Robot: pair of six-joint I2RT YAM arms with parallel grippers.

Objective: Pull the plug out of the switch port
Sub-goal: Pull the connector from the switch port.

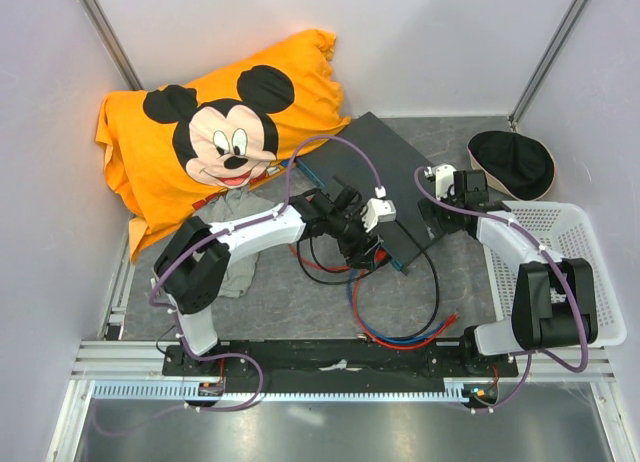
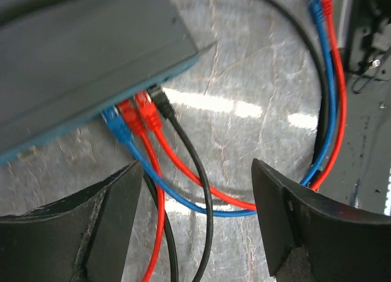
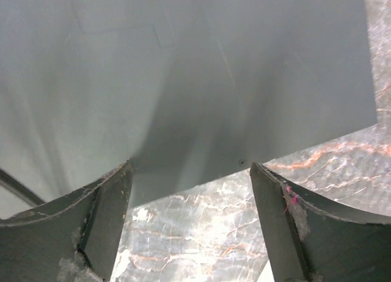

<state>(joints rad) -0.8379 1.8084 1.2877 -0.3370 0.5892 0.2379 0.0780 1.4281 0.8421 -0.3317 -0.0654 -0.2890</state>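
Note:
The switch (image 1: 375, 162) is a flat dark grey box lying slantwise on the table; its teal face (image 2: 73, 128) shows in the left wrist view. Plugged side by side into that face are a blue plug (image 2: 116, 124), red plugs (image 2: 146, 108) and a black plug (image 2: 160, 99). My left gripper (image 2: 195, 215) hangs open a little short of the plugs, with red, blue and black cables running between its fingers (image 2: 116, 209). My right gripper (image 3: 190, 221) is open at the switch's (image 3: 183, 80) other edge, holding nothing.
Red, blue and black cables (image 1: 400, 332) loop over the marble floor toward the arm bases. An orange Mickey Mouse pillow (image 1: 220, 132) lies at back left, a grey cloth (image 1: 235, 247) under the left arm, a black cap (image 1: 512, 162) and a white basket (image 1: 585, 242) at right.

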